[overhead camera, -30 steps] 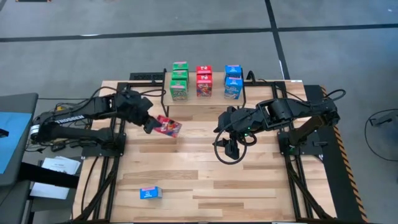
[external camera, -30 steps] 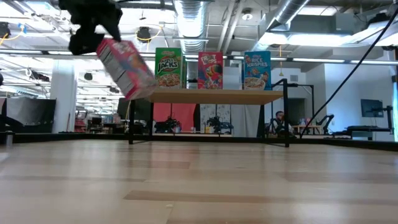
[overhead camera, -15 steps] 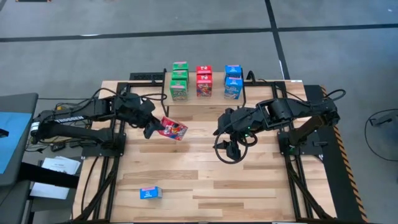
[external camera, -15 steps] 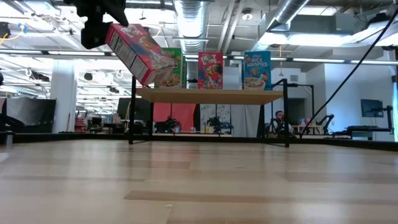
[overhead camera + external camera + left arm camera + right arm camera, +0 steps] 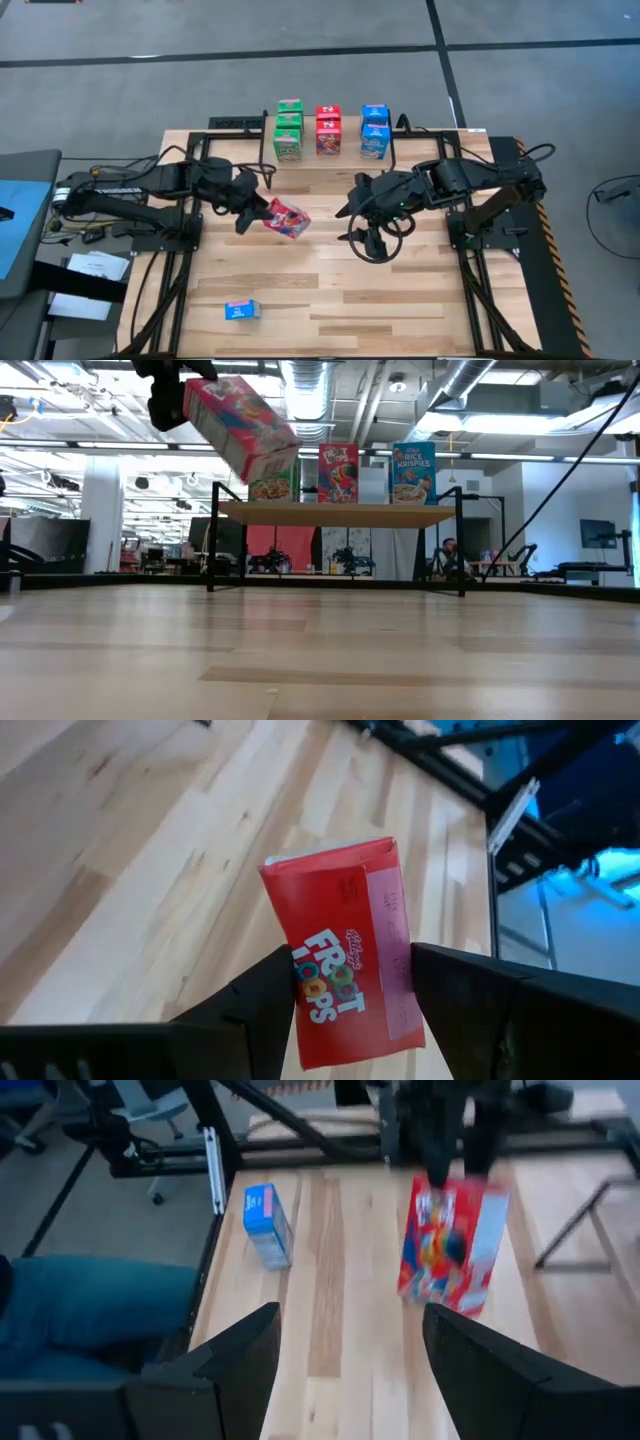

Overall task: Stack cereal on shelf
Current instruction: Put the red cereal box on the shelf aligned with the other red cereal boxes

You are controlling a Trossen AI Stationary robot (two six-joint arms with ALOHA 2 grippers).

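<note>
My left gripper (image 5: pixel 258 212) is shut on a red cereal box (image 5: pixel 286 219) and holds it in the air over the table's middle left, short of the shelf (image 5: pixel 330 160). The shelf is a small wood board on black legs at the far edge. Green (image 5: pixel 288 130), red (image 5: pixel 327 128) and blue (image 5: pixel 375 128) cereal boxes stand on it in rows. In the low view the held red box (image 5: pixel 245 425) hangs level with those boxes' tops. My right gripper (image 5: pixel 367 243) hovers open right of centre with nothing between its fingers. My left gripper pinches the red box between its two fingers, which sit on the broad front and back near the box's end closest to the wrist. The fingers come from the table's left, slanting down. The box is lifted clear and tilted, its printed front showing.
A blue cereal box (image 5: pixel 242 311) lies on the tabletop near the front left edge and also shows in the right wrist view (image 5: pixel 268 1225). Black frame rails run along both table sides. Bare wood lies between the grippers and the front edge.
My left gripper has carried the red box toward the table's right, a little higher, and has rolled. The box is now less steeply tilted and overlaps the green boxes in the low view. My right gripper has stayed in place.
</note>
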